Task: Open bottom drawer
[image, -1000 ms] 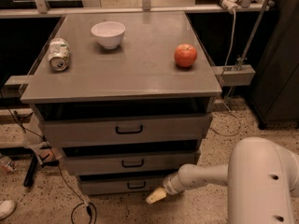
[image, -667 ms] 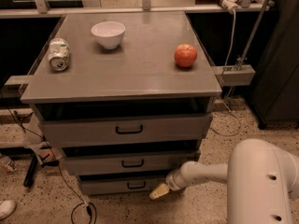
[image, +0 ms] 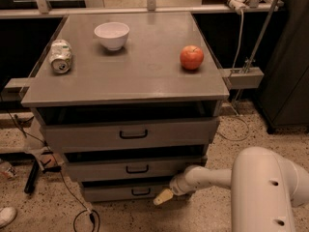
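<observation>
The bottom drawer [image: 116,193] is the narrowest grey front at the foot of the cabinet, with a small black loop handle [image: 140,192]. It looks pushed in. My gripper [image: 163,196] reaches in from the lower right on a white arm [image: 212,177]. Its pale tip sits in front of the drawer's right part, just right of the handle and apart from it.
The mid-sized drawer [image: 135,168] and the tallest drawer [image: 130,134] are above. On the cabinet top [image: 145,76] stand a white bowl [image: 112,35], a crushed can [image: 60,56] and a red apple [image: 191,57]. Cables [image: 82,215] lie on the floor at the left. A dark cabinet [image: 287,57] stands right.
The gripper has shifted slightly right along the bottom drawer front. The drawers and the things on top have not moved.
</observation>
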Robot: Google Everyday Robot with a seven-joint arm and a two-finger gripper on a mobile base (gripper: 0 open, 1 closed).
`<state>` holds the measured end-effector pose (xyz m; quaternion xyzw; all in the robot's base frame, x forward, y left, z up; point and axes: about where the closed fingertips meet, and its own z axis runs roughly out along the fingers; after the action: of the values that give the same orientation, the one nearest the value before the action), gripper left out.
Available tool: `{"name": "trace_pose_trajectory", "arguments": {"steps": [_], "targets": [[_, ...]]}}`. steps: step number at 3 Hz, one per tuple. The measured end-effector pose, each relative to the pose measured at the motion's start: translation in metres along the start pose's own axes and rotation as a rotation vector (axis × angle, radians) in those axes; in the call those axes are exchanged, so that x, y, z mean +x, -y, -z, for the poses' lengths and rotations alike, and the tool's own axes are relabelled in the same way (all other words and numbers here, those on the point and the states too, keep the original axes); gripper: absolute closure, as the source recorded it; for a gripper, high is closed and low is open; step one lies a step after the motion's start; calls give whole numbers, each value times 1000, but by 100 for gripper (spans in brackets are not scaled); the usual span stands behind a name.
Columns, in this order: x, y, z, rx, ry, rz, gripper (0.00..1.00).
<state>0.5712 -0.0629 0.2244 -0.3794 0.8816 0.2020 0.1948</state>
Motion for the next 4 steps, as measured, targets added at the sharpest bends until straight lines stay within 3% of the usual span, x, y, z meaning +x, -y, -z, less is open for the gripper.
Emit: {"name": "trace_pose_trajectory", "arguments": {"steps": [1, 3, 4], "targets": [[0, 1, -9, -9, -5, 14, 0], [24, -26, -24, -53, -120, 76, 0], [23, -26, -22, -53, -120, 76, 0]]}}
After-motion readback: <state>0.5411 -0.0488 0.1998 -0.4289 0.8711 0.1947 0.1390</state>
